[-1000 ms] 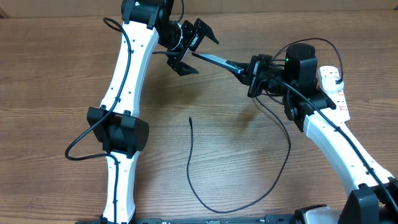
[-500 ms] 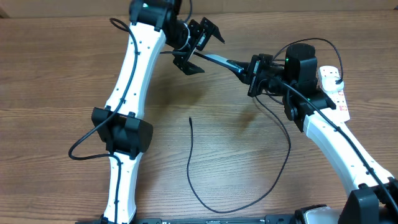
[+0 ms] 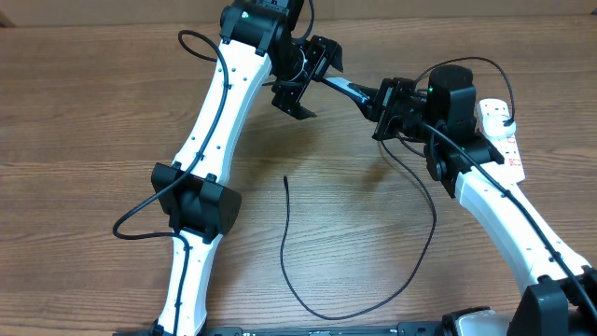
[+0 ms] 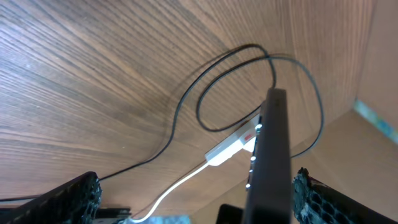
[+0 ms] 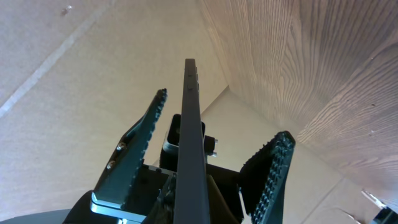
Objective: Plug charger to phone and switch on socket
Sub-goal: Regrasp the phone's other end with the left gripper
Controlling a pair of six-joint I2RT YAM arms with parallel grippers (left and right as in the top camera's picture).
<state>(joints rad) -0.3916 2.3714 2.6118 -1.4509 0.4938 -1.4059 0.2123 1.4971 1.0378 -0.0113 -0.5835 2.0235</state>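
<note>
A: Overhead first. Where is the phone (image 3: pixel 347 91)?
B: Held off the worktop (image 3: pixel 93 121), edge-on, upper centre of frame. The right gripper (image 3: pixel 380 101) has its jaws clamped on the phone's right end. The left gripper (image 3: pixel 315 79) is at the other end, jaws spread wide, one above and one below the phone
A: Other items?
B: The socket (image 3: pixel 501 140) lies flat at the right edge, partly under the right arm. The charger (image 3: pixel 289 252) is loose at lower centre. One free end sits mid-frame and the line curves down, round and up, its far end lost under the right gripper
A: Left wrist view?
B: The phone is a dark bar at lower right, between two fingers (image 4: pixel 68 199) in the bottom corners, a gap on each side. The socket lies beyond it, red switches showing, its white cord (image 4: pixel 168 196) running to the bottom edge. The charger is looped on the wood above
A: Right wrist view?
B: The phone runs edge-on up the centre. The left gripper's toothed fingers flank it without touching
</note>
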